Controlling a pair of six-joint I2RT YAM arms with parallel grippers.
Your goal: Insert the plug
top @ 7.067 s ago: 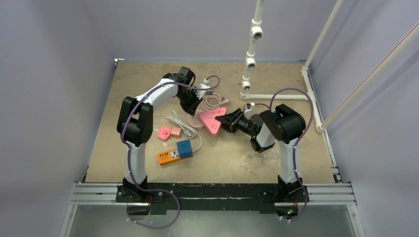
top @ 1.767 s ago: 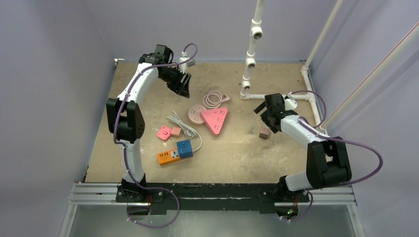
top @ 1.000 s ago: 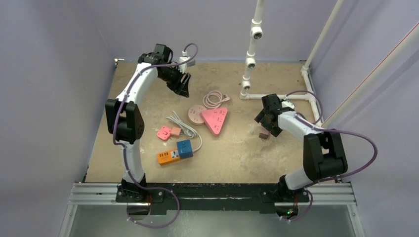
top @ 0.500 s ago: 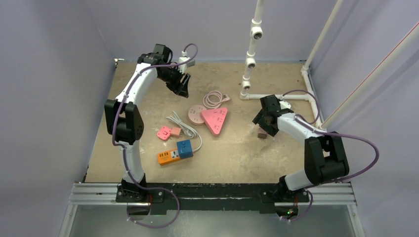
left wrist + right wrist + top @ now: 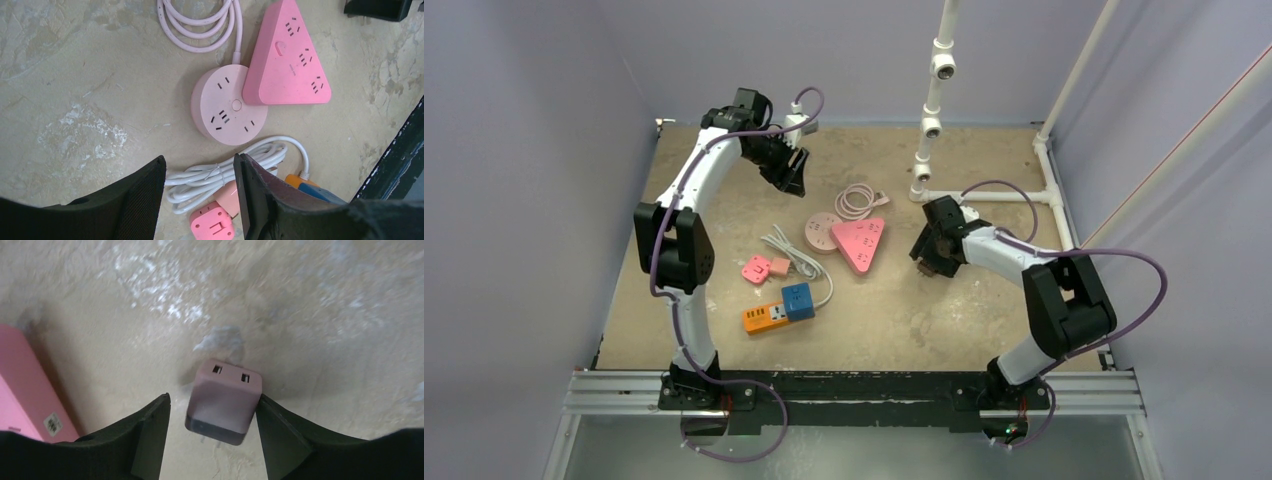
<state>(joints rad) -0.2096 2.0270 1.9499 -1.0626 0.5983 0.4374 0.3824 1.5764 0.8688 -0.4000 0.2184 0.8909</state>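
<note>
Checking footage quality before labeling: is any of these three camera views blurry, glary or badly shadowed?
Right wrist view: tabletop smeared and soft, mauve plug fairly crisp. Left wrist view: triangular pink socket sharp, near fingers dark and soft. Top external view: even light, soft shadows, no glare.

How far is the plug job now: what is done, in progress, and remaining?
Done: the right pincer straddles the mauve plug. In hand: the grasp, with a gap beside one finger, so not clamped. Remaining: lifting it and pushing it into a socket, probably the pink triangular strip. The left pincer is open, empty.
</note>
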